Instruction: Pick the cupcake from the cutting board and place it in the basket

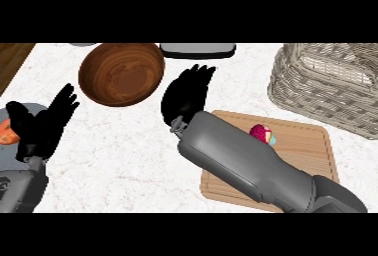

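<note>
Head view: cupcake (262, 134) lies on cutting board (310, 150), mostly visible beside right forearm; orientation indeterminate. Right hand (186, 95) spread, holding nothing. Left hand (46, 122) likewise spread. Basket (325, 82) stands beyond the board.

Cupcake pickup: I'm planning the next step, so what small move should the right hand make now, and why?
Probably draw the right hand back and rightward toward the cupcake. The hand is open, beyond the cutting board, while the cupcake sits beside the forearm.
</note>
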You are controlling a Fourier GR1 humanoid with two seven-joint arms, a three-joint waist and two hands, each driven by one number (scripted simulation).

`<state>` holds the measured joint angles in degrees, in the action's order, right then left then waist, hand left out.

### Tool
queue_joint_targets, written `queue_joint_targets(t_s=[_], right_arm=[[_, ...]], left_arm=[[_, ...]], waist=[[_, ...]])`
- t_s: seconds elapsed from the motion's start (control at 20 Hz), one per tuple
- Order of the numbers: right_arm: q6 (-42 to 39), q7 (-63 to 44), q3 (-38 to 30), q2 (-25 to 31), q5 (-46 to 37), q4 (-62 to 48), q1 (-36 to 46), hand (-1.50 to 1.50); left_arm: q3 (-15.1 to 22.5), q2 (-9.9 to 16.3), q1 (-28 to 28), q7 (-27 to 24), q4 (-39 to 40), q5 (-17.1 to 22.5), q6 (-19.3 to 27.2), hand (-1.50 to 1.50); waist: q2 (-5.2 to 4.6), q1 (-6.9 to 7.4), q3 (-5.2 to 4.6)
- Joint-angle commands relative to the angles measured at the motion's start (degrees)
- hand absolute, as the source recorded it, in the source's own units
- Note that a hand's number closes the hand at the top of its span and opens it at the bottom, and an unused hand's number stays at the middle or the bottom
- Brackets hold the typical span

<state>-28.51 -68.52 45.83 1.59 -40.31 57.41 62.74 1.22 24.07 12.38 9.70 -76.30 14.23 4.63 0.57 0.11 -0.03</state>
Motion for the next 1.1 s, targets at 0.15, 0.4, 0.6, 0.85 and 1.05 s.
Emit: queue_joint_targets(t_s=[0.15, 0.4, 0.6, 0.85, 1.05], right_arm=[[5.11, -3.41, 0.84, 3.25, -9.23, 2.37, -8.56, -1.50], [13.73, 1.46, -0.18, 6.65, -15.17, 6.84, -16.96, -1.50], [10.45, 0.16, -3.35, 5.31, -17.66, 4.89, -19.35, -1.50], [4.88, 2.18, -7.26, 9.86, -18.68, 9.09, -22.94, -1.50], [6.06, 3.75, -8.61, 8.68, -21.33, 6.91, -26.22, -1.50]], left_arm=[[-1.09, -0.01, 0.20, -0.66, 0.25, -0.79, -0.64, 0.00], [0.38, -2.16, -1.46, 1.33, -3.13, -1.61, 0.77, 0.00], [-1.09, -0.69, -1.64, 0.78, -2.69, -1.65, -1.26, 0.00], [-2.43, -0.51, -0.75, 1.96, -4.06, -1.74, -1.01, 0.00], [-1.24, -2.73, -0.29, 2.41, -2.79, -3.38, -0.13, 0.00]], waist=[[-0.54, -0.27, 0.03], [-0.57, -0.13, 0.06], [-0.56, 0.12, 0.03], [-0.35, -0.36, 0.03], [-0.48, -0.35, 0.03]])
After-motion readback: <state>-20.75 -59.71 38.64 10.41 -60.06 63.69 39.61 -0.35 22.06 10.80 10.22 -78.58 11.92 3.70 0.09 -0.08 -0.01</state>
